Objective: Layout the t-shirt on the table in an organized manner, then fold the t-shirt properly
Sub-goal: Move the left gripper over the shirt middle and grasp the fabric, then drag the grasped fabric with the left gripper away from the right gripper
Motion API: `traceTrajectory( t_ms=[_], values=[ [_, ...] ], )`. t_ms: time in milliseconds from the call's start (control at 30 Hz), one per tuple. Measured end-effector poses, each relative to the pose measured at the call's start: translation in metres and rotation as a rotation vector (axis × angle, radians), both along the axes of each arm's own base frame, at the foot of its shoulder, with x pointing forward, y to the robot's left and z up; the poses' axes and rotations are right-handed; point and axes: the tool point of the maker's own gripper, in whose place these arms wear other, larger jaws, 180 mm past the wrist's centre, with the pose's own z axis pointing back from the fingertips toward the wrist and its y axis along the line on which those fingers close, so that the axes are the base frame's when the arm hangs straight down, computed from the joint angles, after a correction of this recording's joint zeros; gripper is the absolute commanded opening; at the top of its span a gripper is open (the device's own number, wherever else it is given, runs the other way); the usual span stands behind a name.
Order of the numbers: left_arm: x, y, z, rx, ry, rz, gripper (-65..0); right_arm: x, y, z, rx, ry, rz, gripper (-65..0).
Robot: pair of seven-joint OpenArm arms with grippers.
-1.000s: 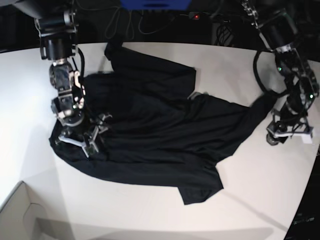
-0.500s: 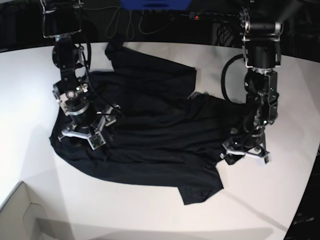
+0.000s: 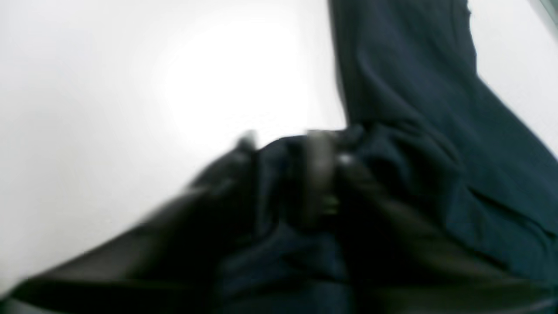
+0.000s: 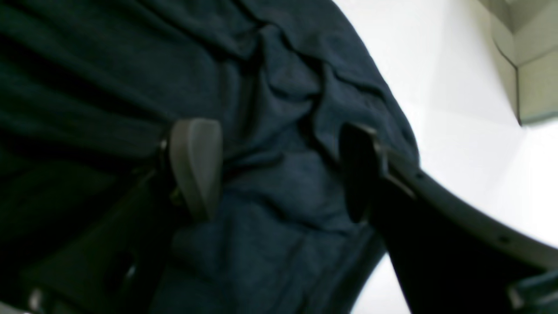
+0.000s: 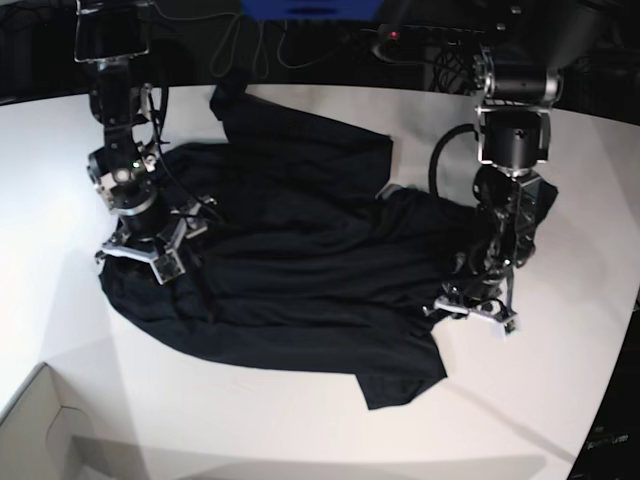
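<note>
Here, t-shirt (image 5: 300, 250) (crumpled) pinched in left gripper (image 5: 476, 305).

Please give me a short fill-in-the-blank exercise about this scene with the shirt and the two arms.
1. The t-shirt is ____ in colour.
2. The right gripper has its fingers ____ above the cloth.
3. The left gripper is ____ on a bunch of the shirt.
4. The shirt lies on a ____ table.

Missing words: black; open; shut; white
</note>
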Motion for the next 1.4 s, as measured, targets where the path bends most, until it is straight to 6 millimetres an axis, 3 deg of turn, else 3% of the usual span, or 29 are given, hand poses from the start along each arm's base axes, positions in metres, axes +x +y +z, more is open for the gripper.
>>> traceTrajectory(
  t_ms=[167,233,433,500,567,633,800,933,1100,1200,1400],
  values=[
    [0.001,-0.004,0.0,-0.009,0.01,-0.007,-65.0,0.0,0.0,0.0,0.0,0.001,0.001,-22.7],
    [0.002,-0.009,0.01,-0.022,-0.012,-0.013,-65.0,-0.003,-0.003,-0.002,0.0,0.003,-0.005,-22.7],
    [0.006,-0.029,0.114,0.006,-0.316,-0.072,-65.0,-0.005,-0.022,0.004,-0.01,-0.011,-0.058,-22.7],
    [0.003,-0.056,0.147,0.021,-0.406,-0.141,-65.0,-0.004,-0.021,0.005,-0.008,-0.015,-0.054,-22.7],
    [-0.006,-0.098,0.167,-0.008,-0.472,-0.249,-65.0,-0.007,-0.025,0.004,0.002,-0.015,-0.07,-22.7],
    [-0.022,-0.13,0.162,-0.015,-0.463,-0.337,-65.0,-0.01,-0.033,0.002,-0.003,-0.004,-0.091,-22.7],
    [-0.066,-0.207,0.119,-0.016,-0.356,-0.568,-65.0,-0.013,-0.057,0.005,-0.014,-0.014,-0.151,-22.7],
    [-0.087,-0.233,0.099,0.084,-0.335,-0.685,-65.0,-0.02,-0.057,-0.001,-0.015,0.004,-0.151,-22.7],
    [-0.122,-0.229,0.059,0.16,-0.252,-0.72,-64.9,-0.021,-0.067,0.001,-0.018,0.002,-0.177,-22.7],
    [-0.127,-0.223,0.051,0.198,-0.234,-0.734,-61.4,-0.021,-0.065,0.001,-0.015,-0.002,-0.174,-22.7],
    [-0.135,-0.208,0.045,0.225,-0.218,-0.734,-33.4,-0.02,-0.064,0.0,-0.013,0.002,-0.172,-22.7]
  ],
)
